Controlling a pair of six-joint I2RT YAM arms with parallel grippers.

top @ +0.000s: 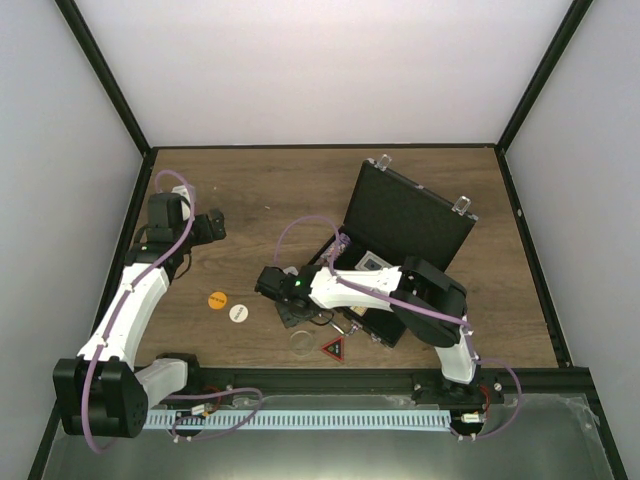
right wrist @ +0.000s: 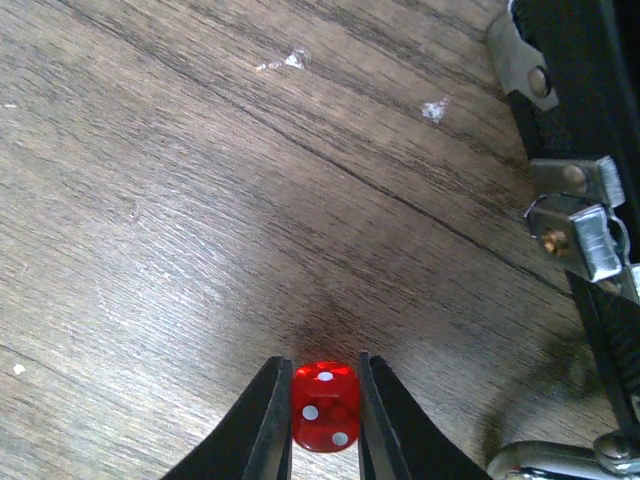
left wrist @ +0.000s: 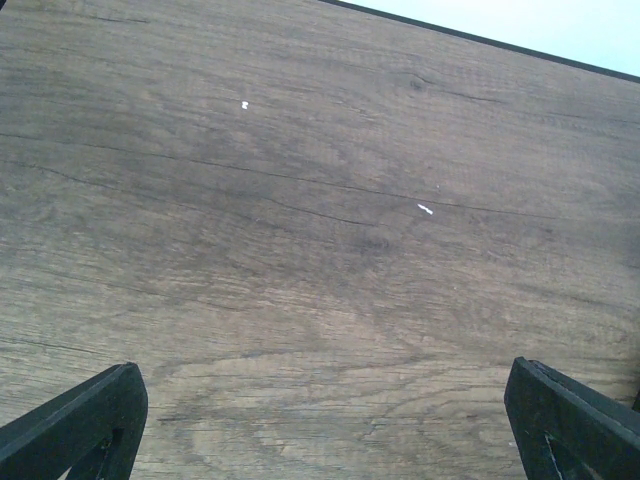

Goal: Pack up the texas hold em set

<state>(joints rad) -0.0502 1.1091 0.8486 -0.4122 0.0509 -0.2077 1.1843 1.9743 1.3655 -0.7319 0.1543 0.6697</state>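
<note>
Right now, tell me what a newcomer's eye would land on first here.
The red die, pinched in the right hand over the wooden table. Next, the open black case at the table's right, then the orange chip and white chip lying loose left of it.

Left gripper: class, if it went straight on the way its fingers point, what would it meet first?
Probably the bare wooden table; nothing else shows ahead of the left gripper, whose fingers stand open.
</note>
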